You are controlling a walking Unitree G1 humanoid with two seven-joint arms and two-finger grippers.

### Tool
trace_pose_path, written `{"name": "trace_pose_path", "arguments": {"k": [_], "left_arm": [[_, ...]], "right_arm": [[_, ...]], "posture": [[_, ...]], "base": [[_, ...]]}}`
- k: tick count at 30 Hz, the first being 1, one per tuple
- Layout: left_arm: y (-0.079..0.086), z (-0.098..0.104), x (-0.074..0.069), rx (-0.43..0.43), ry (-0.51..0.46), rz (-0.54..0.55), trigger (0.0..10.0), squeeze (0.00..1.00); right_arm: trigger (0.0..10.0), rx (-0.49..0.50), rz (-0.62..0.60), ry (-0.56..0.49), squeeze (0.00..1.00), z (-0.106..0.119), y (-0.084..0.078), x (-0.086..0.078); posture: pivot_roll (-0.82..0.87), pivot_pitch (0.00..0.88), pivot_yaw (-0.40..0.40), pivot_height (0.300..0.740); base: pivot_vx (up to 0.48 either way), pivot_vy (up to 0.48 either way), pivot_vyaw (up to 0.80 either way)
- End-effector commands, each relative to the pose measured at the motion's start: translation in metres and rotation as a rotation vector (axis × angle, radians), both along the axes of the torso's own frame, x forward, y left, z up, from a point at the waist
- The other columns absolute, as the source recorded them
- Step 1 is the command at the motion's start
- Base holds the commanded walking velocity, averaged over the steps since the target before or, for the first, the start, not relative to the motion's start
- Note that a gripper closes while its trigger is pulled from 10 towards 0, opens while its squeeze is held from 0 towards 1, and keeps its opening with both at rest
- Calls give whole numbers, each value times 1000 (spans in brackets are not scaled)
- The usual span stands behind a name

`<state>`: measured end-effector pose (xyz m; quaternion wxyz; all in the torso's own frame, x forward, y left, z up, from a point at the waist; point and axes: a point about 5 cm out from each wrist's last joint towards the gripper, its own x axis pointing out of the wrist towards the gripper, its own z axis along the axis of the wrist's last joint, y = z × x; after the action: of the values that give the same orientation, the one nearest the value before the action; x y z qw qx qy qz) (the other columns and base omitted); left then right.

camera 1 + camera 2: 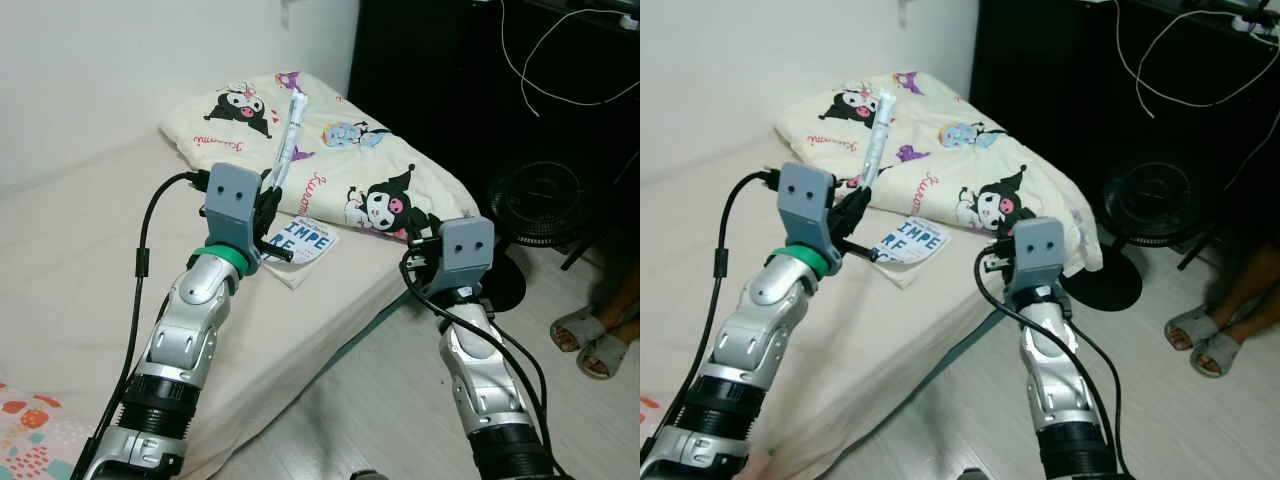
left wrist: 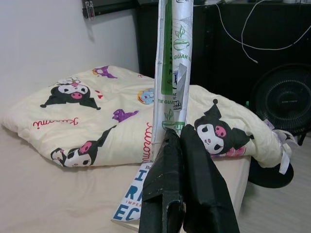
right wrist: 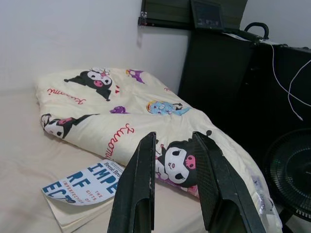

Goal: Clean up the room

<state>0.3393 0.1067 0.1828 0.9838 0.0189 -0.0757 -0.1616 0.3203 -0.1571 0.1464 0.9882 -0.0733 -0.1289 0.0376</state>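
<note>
My left gripper (image 1: 268, 215) is raised over the bed (image 1: 70, 250) and shut on a long, flat silver-and-green wrapper (image 1: 287, 138) that stands upright from its fingers (image 2: 182, 184). Just below and to the right of it a white book with blue letters (image 1: 303, 243) lies on the mattress near the edge. My right gripper (image 3: 175, 170) hangs open beside the bed edge, nothing between its fingers. A folded cream blanket with cartoon prints (image 1: 330, 150) lies at the head of the bed.
A black floor fan (image 1: 545, 215) stands on the light wood floor to the right. A person's feet in grey sandals (image 1: 590, 340) are at the right edge. Dark furniture with white cables (image 1: 560, 60) lines the back wall.
</note>
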Motion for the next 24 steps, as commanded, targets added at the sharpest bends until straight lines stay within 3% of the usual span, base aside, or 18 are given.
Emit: {"name": "trace_pose_path", "arguments": {"k": [1, 24], "left_arm": [[3, -7, -1, 1, 18, 6, 10000, 0], [3, -9, -3, 28, 10, 0, 10000, 0]], "right_arm": [[10000, -1, 3, 17, 0, -6, 1, -1], [10000, -1, 18, 14, 0, -7, 4, -1]], "posture": [[-81, 11, 43, 714], [-74, 10, 42, 714]], "base": [[0, 0, 0], [0, 0, 0]]}}
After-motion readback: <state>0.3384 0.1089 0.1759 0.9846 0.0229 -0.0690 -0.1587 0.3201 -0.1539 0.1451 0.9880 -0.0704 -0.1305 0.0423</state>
